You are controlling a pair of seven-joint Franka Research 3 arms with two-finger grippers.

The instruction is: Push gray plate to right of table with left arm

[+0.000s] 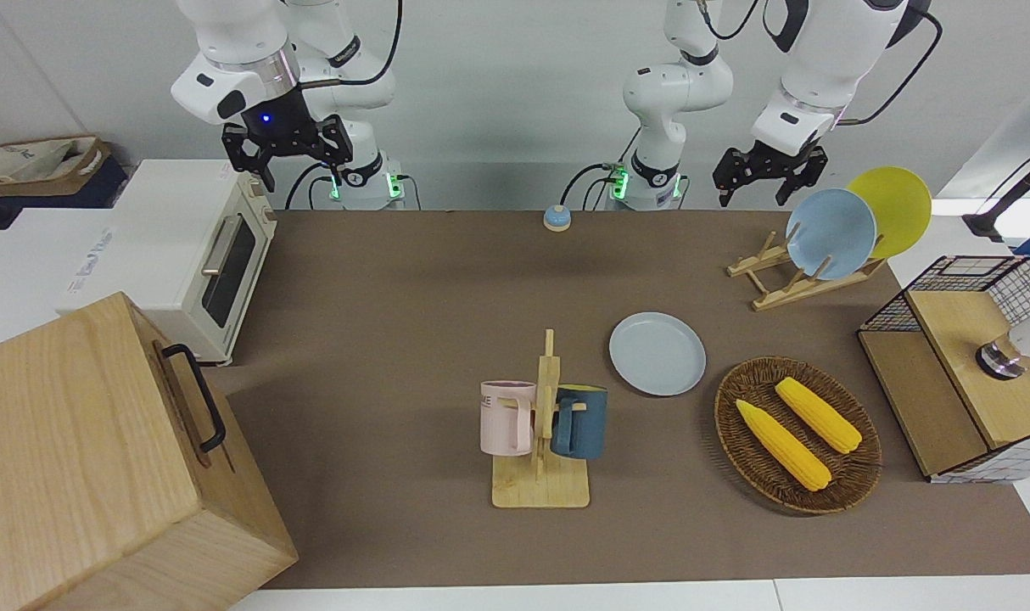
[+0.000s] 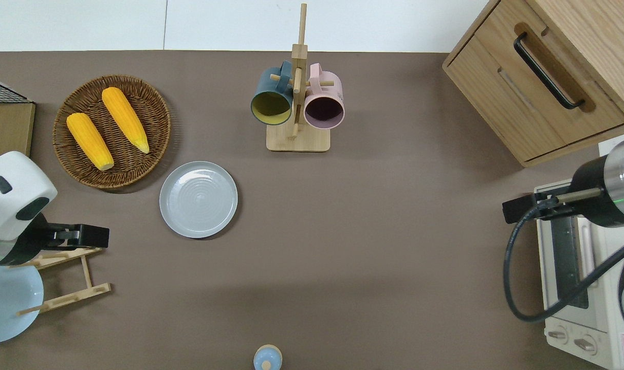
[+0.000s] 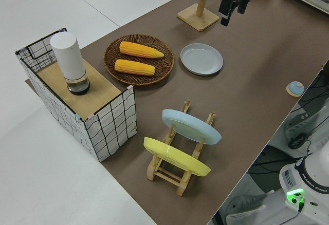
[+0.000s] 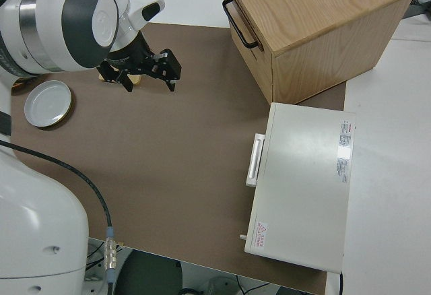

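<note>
The gray plate lies flat on the brown bench, just beside the wicker basket with two corn cobs, and nearer to the robots than the mug rack. The left gripper hangs up in the air over the wooden plate rack, its jaws spread and holding nothing. The right arm is parked.

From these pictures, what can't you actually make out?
- Blue plate in the rack: overhead view, cut off by the frame edge and partly under the left arm.
- Yellow plate: front view, partly hidden by the blue plate.
- Toaster oven: overhead view, crossed by the right arm, cut by the edge.
- Pink mug's lettering: too small.
</note>
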